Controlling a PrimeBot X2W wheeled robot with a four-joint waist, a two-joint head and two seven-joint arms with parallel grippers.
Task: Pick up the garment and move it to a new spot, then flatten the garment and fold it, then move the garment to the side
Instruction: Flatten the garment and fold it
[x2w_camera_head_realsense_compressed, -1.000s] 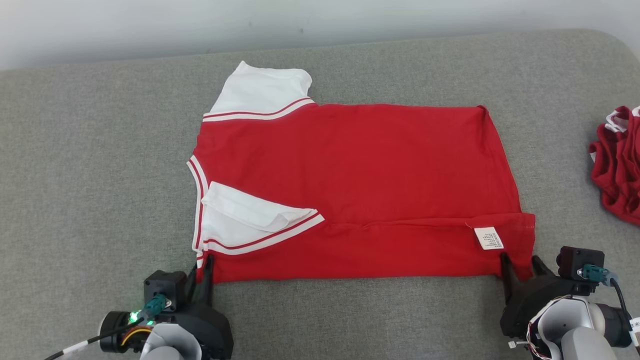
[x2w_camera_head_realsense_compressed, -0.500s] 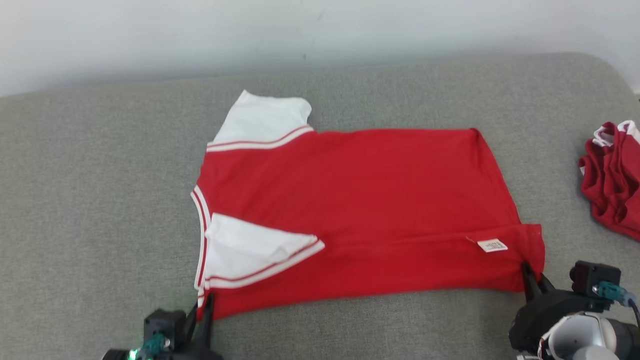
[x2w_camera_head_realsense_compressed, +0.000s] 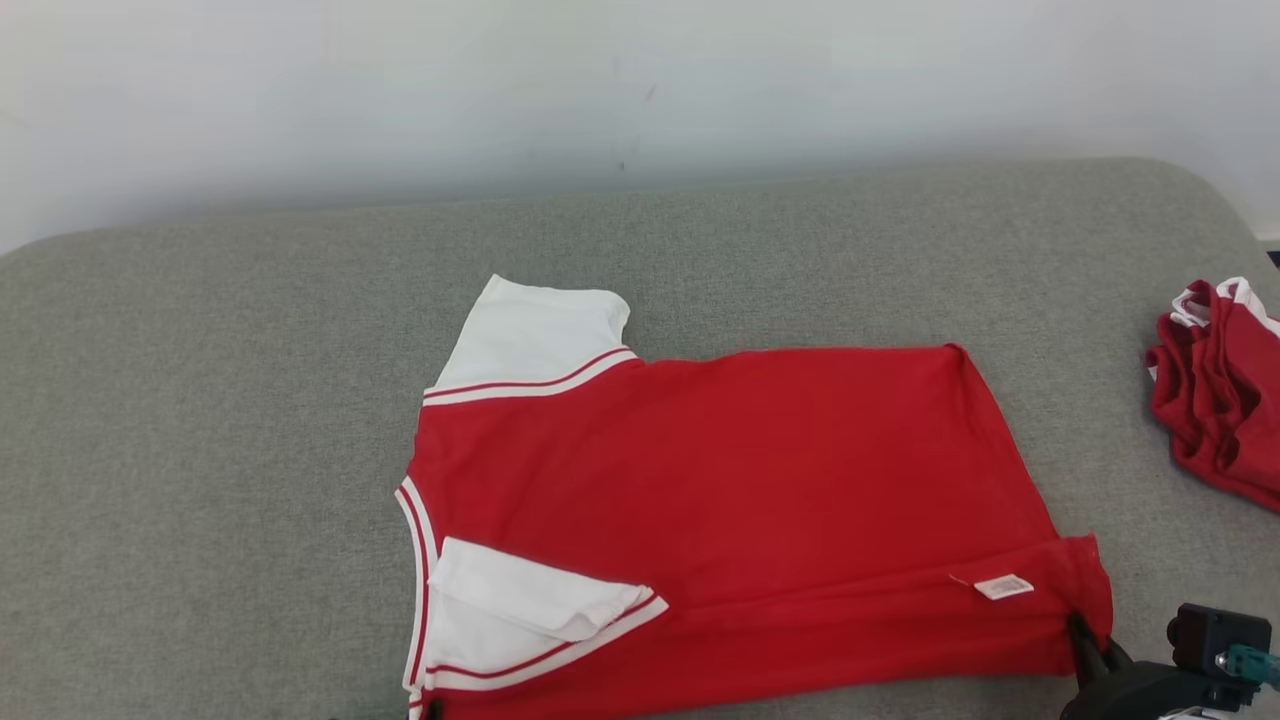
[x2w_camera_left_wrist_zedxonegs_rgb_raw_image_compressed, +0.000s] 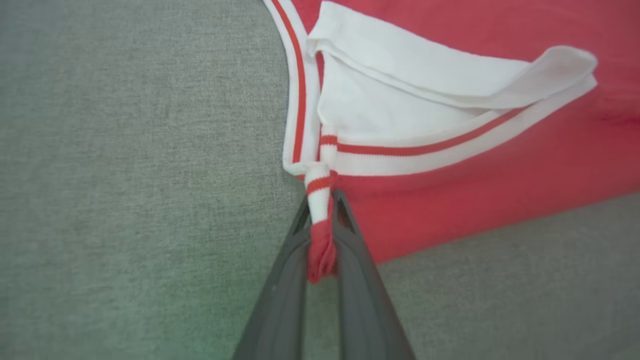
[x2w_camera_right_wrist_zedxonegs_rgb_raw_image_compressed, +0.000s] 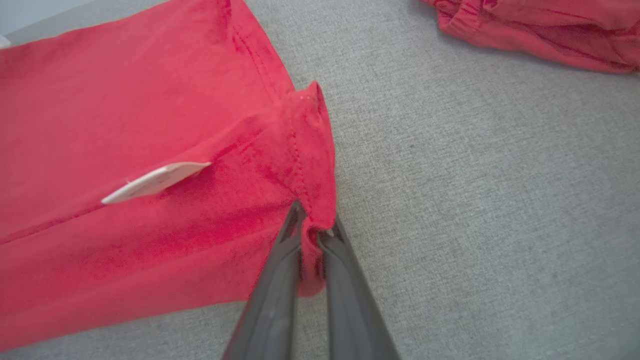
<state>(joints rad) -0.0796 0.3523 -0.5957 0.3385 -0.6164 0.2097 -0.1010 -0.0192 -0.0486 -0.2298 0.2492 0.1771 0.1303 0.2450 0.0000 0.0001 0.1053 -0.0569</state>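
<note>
- The garment (x2w_camera_head_realsense_compressed: 720, 480) is light, limp knit cloth. I expect it to sag and swing between any two holds, and it can crease but not break.
- The corners of the near long edge look like the best places to hold it. The ribbed trim at the neck end is thicker and should grip better, while the thin hem looks likelier to slip.
- The left gripper (x2w_camera_left_wrist_zedxonegs_rgb_raw_image_compressed: 321, 200) is clamped on a bunched bit of striped trim at the near collar corner.
- The right gripper (x2w_camera_right_wrist_zedxonegs_rgb_raw_image_compressed: 312, 220) is pinched shut on the near hem corner (a small tuft pokes out between its fingers).
- The garment lies on the grey padded surface (x2w_camera_head_realsense_compressed: 200, 400), mid-width and close to its near edge, with the neck towards the left edge and the hem towards the right.
- It is a red T-shirt with white sleeves and red-and-white striped trim.
- The near sleeve (x2w_camera_head_realsense_compressed: 530, 600) is folded in over the body, and the far sleeve (x2w_camera_head_realsense_compressed: 535, 335) lies spread out.
- A strip along the near side is turned over, showing a white care label (x2w_camera_head_realsense_compressed: 1003, 586).
- A separate red heap (x2w_camera_head_realsense_compressed: 1215, 390) sits at the right edge, well apart.
</note>
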